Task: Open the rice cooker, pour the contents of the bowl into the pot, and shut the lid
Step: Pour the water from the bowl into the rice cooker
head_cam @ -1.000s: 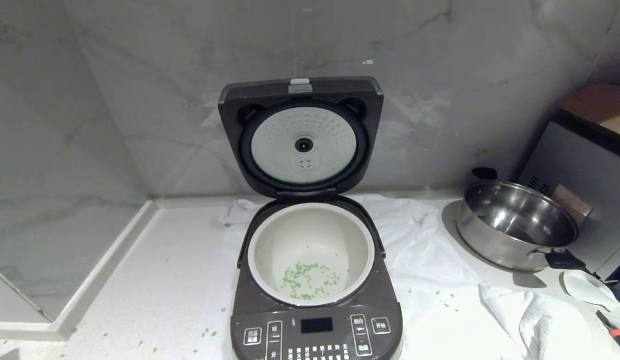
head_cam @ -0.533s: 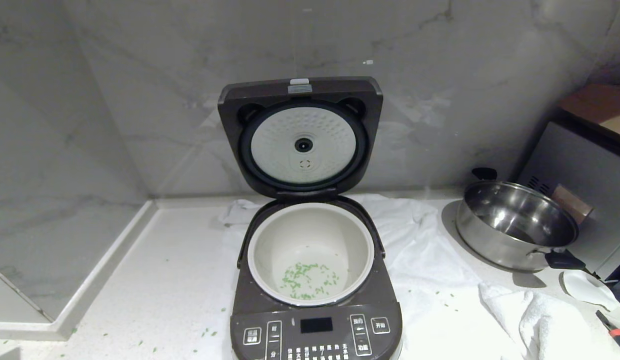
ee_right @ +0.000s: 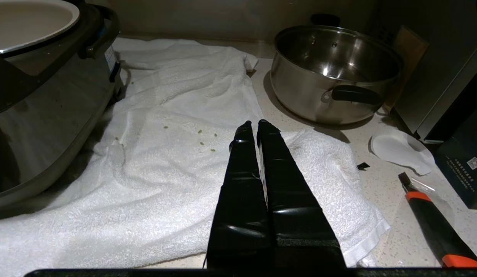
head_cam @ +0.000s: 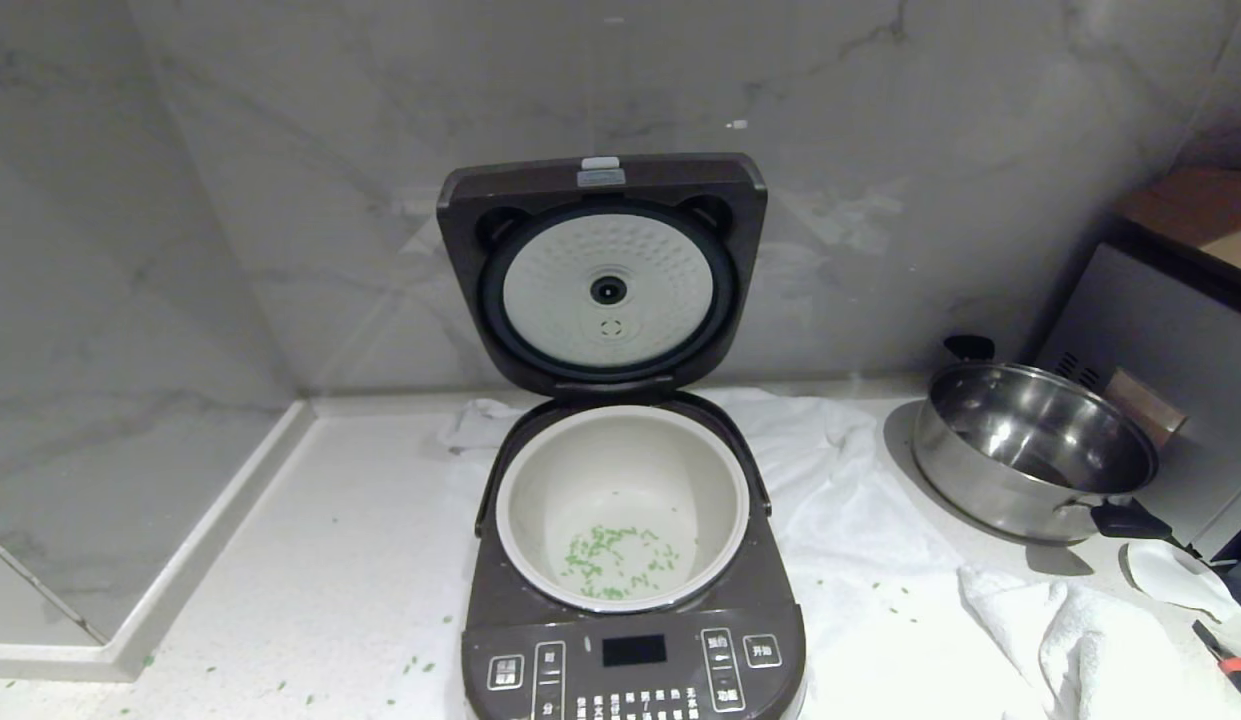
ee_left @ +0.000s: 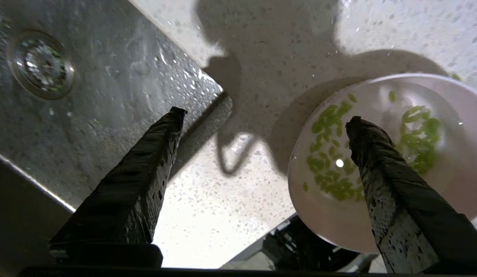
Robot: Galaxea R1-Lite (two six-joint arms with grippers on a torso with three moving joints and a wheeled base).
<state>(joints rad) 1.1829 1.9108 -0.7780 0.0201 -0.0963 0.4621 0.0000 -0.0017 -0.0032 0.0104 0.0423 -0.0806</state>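
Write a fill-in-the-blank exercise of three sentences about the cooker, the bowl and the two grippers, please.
1. The dark brown-grey hinged lid of the large rice cooker stands ____.
2. The chopped bright-green bits lie on the bottom of the round white inner ____.
3. The left gripper is open above the small pale pink bowl, and the right gripper is ____.

Missing words: open; pot; shut

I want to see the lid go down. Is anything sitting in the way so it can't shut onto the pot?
Nothing visible is in the way. The lid stands up open behind the pot, whose rim is bare, with only green bits at its bottom. Neither pincer shows near the cooker.
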